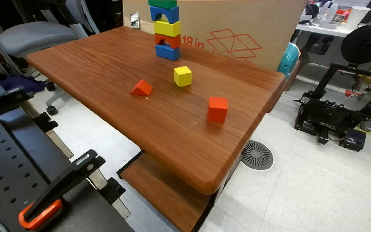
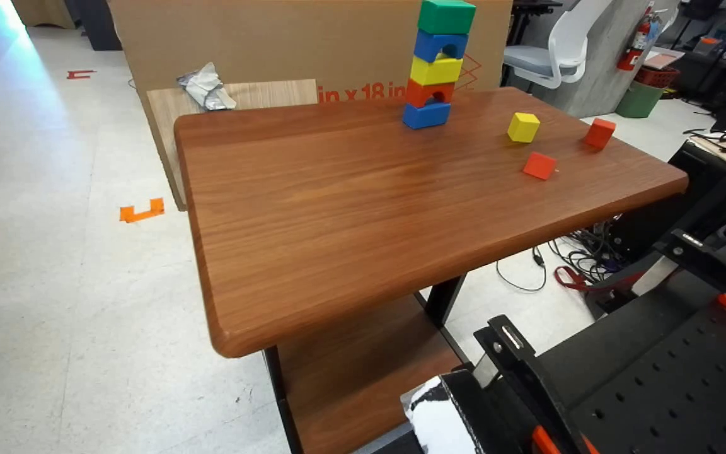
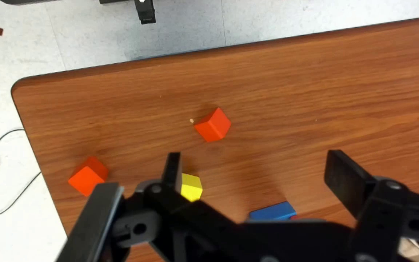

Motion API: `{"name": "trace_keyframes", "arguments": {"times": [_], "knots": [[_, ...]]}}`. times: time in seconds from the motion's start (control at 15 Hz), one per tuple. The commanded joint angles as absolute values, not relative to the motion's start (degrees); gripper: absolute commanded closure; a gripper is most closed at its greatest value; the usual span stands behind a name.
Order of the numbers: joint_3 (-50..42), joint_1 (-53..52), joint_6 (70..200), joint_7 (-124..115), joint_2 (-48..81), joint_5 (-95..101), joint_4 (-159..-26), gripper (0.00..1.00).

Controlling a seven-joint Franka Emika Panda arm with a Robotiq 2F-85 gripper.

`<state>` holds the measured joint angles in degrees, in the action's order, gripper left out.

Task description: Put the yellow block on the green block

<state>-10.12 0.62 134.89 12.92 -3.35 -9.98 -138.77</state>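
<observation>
1. In an exterior view, the yellow block [image 1: 183, 76] rests on the desk [image 1: 108, 64], near a tower [image 1: 167, 32] and apart from it; the green block [image 1: 163, 3] forms the tower's top, cut off by the upper edge of the picture; below it come, in order, a blue arch [image 1: 173, 14], a wider yellow block [image 1: 169, 29], a red-orange arch [image 1: 175, 41] and a blue base block [image 1: 167, 52]; a red-orange wedge [image 1: 142, 88] and a red-orange cube [image 1: 217, 109] lie on the desk, each apart from the yellow block; a printed cardboard panel [image 1: 230, 19] stands behind.

2. In an exterior view, the green block [image 2: 446, 17] shows more fully, resting on the blue arch at the head of the tower; the yellow block [image 2: 522, 128] stands on the desk between the tower and the red-orange cube [image 2: 599, 133]; the red-orange wedge [image 2: 539, 166] lies near it, closer to the camera; a crumpled silvery piece [image 2: 205, 88] shows against the cardboard panel.

3. In the wrist view, the end effector [image 3: 254, 165] is spread wide, its dark fingers [image 3: 172, 171] well apart; the yellow block [image 3: 192, 187] lies on the desk below, partly covered by the finger at the picture's left; a small pale speck [image 3: 191, 120] sits just beside the red-orange wedge [image 3: 213, 125]; a blue block [image 3: 273, 211] shows in part; which of the tower's blue pieces it is, I cannot tell.
</observation>
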Motion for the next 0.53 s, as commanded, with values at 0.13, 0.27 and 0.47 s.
{"name": "trace_keyframes", "arguments": {"times": [0.13,0.27,0.47], "knots": [[-8.6,4.2,135.9,9.1,10.9,-12.1,-128.0,0.00],[-8.6,5.1,136.8,6.4,14.2,-11.0,-126.1,0.00],[-8.4,5.9,138.4,3.5,18.0,-10.7,-123.7,0.00]]}}
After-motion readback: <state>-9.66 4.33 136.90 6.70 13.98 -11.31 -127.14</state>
